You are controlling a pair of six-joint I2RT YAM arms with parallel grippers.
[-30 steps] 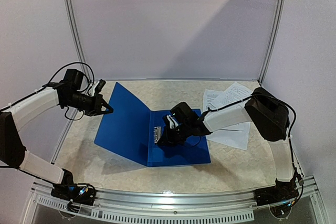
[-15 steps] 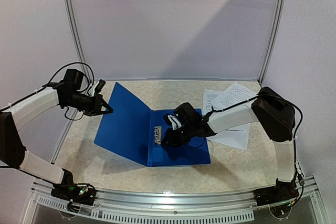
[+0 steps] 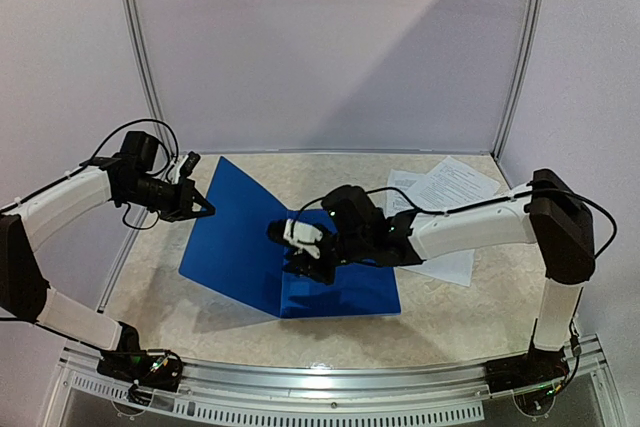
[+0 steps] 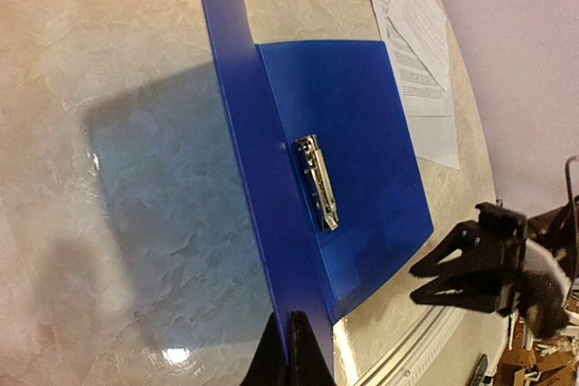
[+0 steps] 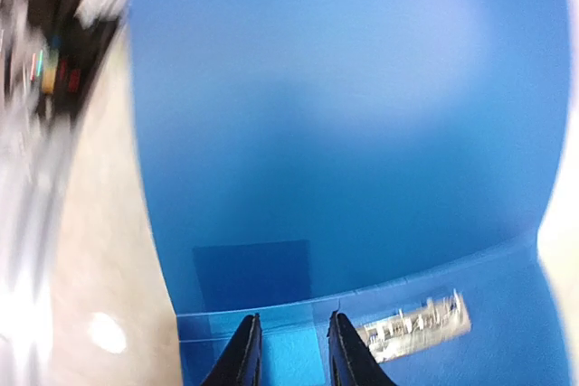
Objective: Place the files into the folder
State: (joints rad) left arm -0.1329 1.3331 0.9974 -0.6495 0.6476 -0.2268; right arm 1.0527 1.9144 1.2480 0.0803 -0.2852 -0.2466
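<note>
The blue folder [image 3: 345,287] lies open with its back on the table. My left gripper [image 3: 208,209] is shut on the edge of its front cover [image 3: 235,237] and holds it tilted up; in the left wrist view the fingertips [image 4: 289,350] pinch that cover edge [image 4: 262,205]. The metal clip [image 4: 317,183] sits at the inner spine. My right gripper [image 3: 288,252] hovers over the spine, slightly open and empty. In its wrist view [image 5: 289,350] it faces the raised cover [image 5: 344,115], with the clip [image 5: 416,323] to its right. The files [image 3: 440,197] lie right of the folder.
The printed sheets [image 4: 412,42] overlap loosely near the table's back right corner. A metal rail [image 3: 330,377] runs along the near edge. Grey booth walls and frame posts [image 3: 140,57] close the table at the back and sides.
My right gripper has risen from beside the clip and turned, to above the spine and clip, with the arm stretched out. The left gripper and the raised cover have not moved.
</note>
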